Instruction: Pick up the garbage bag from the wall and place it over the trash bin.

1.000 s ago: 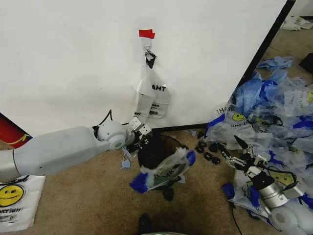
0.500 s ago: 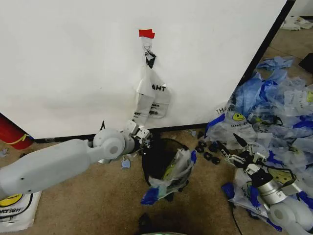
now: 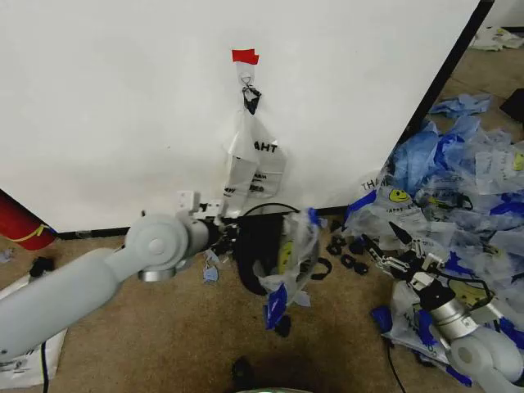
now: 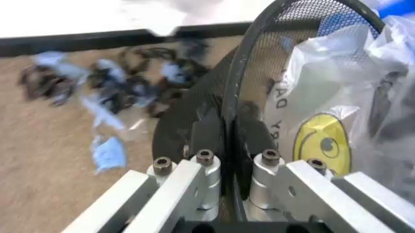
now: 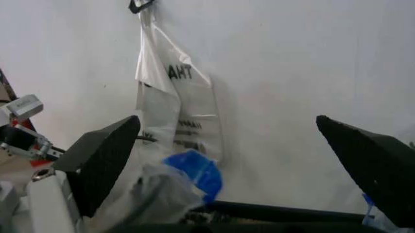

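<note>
Mesh trash bin (image 4: 259, 73) rim pinched by left hand (image 4: 224, 145).

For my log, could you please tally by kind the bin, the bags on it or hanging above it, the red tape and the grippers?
bin: 1
draped bag: 1
hanging bag: 1
red tape: 1
grippers: 2, left gripper and right gripper
Total: 6
</note>
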You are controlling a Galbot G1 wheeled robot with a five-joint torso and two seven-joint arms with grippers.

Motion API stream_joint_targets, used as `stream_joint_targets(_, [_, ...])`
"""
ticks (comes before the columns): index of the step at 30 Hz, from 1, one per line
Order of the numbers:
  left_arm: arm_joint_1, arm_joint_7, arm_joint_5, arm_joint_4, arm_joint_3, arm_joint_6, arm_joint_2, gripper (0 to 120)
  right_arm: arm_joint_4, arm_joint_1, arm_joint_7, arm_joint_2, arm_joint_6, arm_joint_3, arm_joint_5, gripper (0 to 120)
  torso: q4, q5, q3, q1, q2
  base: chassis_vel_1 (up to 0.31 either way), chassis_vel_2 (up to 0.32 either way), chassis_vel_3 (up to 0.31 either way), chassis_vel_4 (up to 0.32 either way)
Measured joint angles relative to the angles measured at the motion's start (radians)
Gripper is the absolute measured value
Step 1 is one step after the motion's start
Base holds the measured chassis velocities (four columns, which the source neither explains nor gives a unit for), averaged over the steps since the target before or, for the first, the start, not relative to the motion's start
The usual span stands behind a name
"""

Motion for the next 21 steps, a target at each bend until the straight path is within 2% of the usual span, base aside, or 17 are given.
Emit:
stream_joint_targets(2, [0.110,-0.034,-0.019,-0.025,-0.127,-0.027,0.022,3,-0.001,0.006,0.000,-0.002,-0.002,-0.006,0.000,100,0.0001,0.0001,0.000,0.000,0.000,0.000,0.000,0.000,0.000])
stream_joint_targets(4, [0.127,-0.041,-0.025,-0.029,-0.145,-0.031,0.024,3,-0.001,0.007,0.000,-0.002,-0.003,-0.007,0.000,100,0.0002,0.0001,0.000,0.000,0.000,0.000,0.000,0.000,0.000])
stream_joint_targets(8, [0.286,-0.078,-0.055,-0.066,-0.291,-0.058,0.029,3,0.000,0.015,0.001,-0.007,-0.007,-0.017,-0.002,100,-0.0001,-0.0004,0.000,0.000,0.000,0.000,0.000,0.000,0.000])
stream_joint_targets(10, [0.343,-0.093,-0.056,-0.081,-0.337,-0.071,0.030,3,0.003,0.015,0.004,-0.009,-0.010,-0.019,-0.002,100,-0.0002,0.0000,0.000,0.000,0.000,0.000,0.000,0.000,0.000])
stream_joint_targets(15, [0.407,-0.129,-0.067,-0.113,-0.368,-0.094,0.029,3,0.010,0.014,0.008,-0.017,-0.012,-0.019,-0.002,100,-0.0001,-0.0001,0.000,0.000,0.000,0.000,0.000,0.000,0.000])
stream_joint_targets(17, [0.433,-0.196,-0.075,-0.132,-0.377,-0.110,0.016,3,0.014,0.010,0.008,-0.021,-0.012,-0.017,-0.003,100,-0.0002,0.0000,0.000,0.000,0.000,0.000,0.000,0.000,0.000])
stream_joint_targets(21, [0.464,-0.248,-0.076,-0.149,-0.383,-0.132,0.005,3,0.017,0.003,0.008,-0.021,-0.012,-0.016,-0.003,100,-0.0004,0.0000,0.000,0.000,0.000,0.000,0.000,0.000,0.000])
